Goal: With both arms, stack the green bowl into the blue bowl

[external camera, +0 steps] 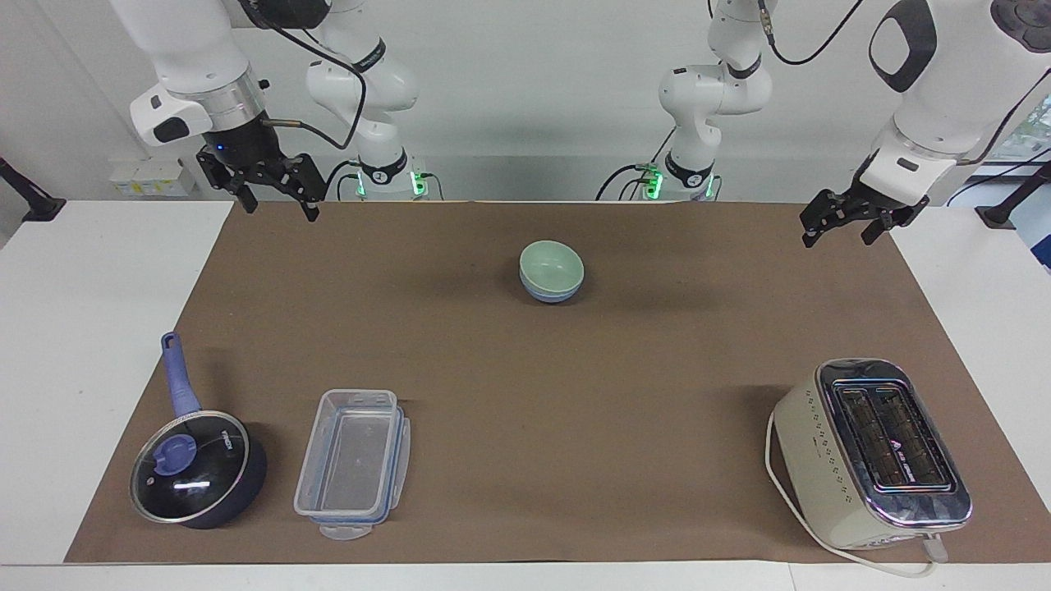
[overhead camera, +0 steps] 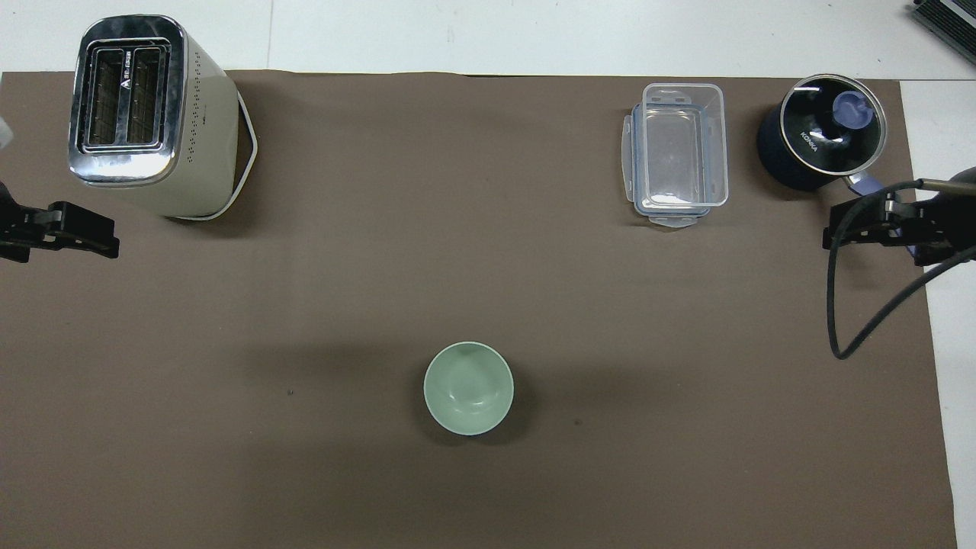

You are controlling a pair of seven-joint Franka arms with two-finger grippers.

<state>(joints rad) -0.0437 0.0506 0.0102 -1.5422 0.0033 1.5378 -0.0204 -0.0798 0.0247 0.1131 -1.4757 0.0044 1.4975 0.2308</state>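
The pale green bowl (external camera: 552,264) sits nested inside the periwinkle blue bowl (external camera: 548,294) on the brown mat, midway between the two arms and toward the robots' edge. From overhead only the green bowl (overhead camera: 468,388) shows; the blue one is hidden under it. My right gripper (external camera: 279,209) hangs open and empty above the mat's corner at the right arm's end, well away from the bowls, and from overhead this right gripper (overhead camera: 865,229) overlaps the saucepan's handle. My left gripper (external camera: 837,238) hangs open and empty above the mat's corner at the left arm's end; overhead, the left gripper (overhead camera: 65,231) shows at the frame's edge.
A cream toaster (external camera: 874,451) with a white cord stands farthest from the robots at the left arm's end. A clear lidded container (external camera: 353,464) and a dark saucepan (external camera: 197,480) with glass lid and blue handle stand at the right arm's end. The brown mat (external camera: 575,394) covers the table.
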